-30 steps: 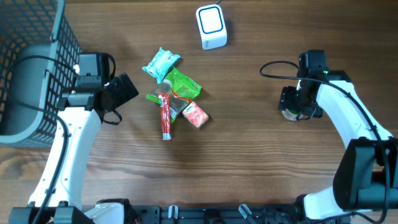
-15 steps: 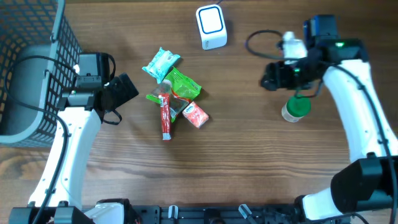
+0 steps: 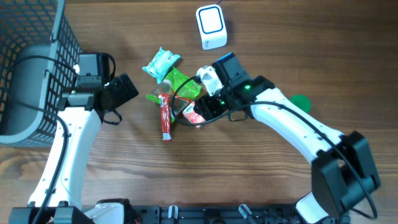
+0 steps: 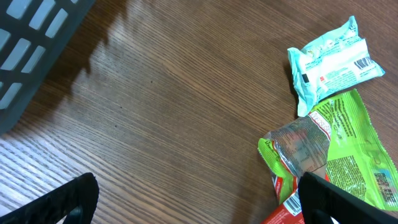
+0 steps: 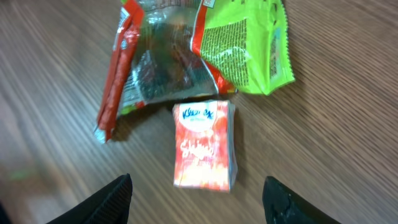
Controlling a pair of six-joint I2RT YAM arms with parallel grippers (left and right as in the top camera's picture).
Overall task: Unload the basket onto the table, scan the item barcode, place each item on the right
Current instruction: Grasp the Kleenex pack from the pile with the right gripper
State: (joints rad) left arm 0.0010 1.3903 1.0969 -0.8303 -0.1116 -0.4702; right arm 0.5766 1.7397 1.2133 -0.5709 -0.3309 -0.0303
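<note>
Right arm has swung away from the green-capped bottle to the pile. Right gripper spread wide, hovering above the red tissue pack, empty. Left gripper wide, idle. Scanner well apart; grasp probably next.

Overhead camera looks straight down from well above the brown wooden table. Left wrist camera looks down at a slant, near the tabletop. Right wrist camera hangs closest, over a red-orange tissue packet. All three views share the crumpled bright-green plastic pouch.
</note>
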